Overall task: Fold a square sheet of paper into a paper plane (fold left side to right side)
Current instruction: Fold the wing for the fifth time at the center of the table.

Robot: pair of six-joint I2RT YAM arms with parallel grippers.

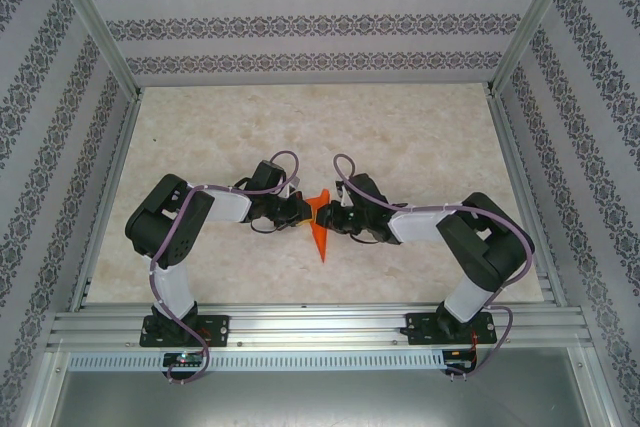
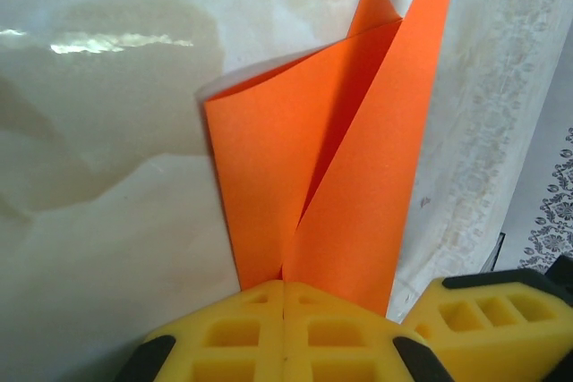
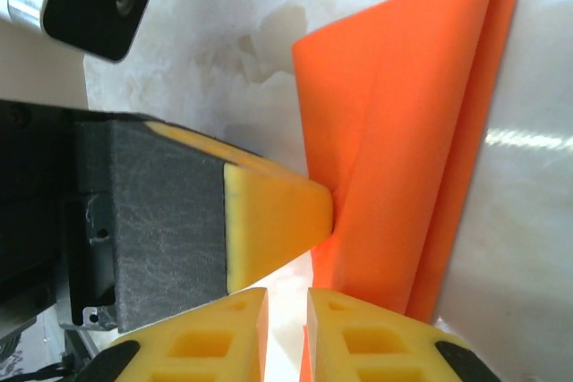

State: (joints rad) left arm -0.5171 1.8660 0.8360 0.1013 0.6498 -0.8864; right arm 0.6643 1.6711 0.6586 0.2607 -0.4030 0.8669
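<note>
The square sheet of paper (image 1: 320, 234) is bright orange and partly folded into a narrow pointed shape, held at the middle of the table between both arms. My left gripper (image 1: 300, 213) is shut on it. In the left wrist view its yellow fingers (image 2: 224, 333) meet with the paper (image 2: 295, 176) rising from between them, two flaps parting along a crease. My right gripper (image 1: 333, 219) faces it from the other side. In the right wrist view its jaws (image 3: 286, 297) stand a narrow gap apart beside the paper (image 3: 421, 131), with the left gripper's fingertip (image 3: 277, 212) pressed on the sheet.
The table top (image 1: 420, 137) is pale and marbled. Patterned walls (image 1: 320, 17) with metal posts close it in on three sides. An aluminium rail (image 1: 320, 327) carrying both arm bases runs along the near edge. The right gripper's finger (image 2: 488, 315) sits close beside the left one.
</note>
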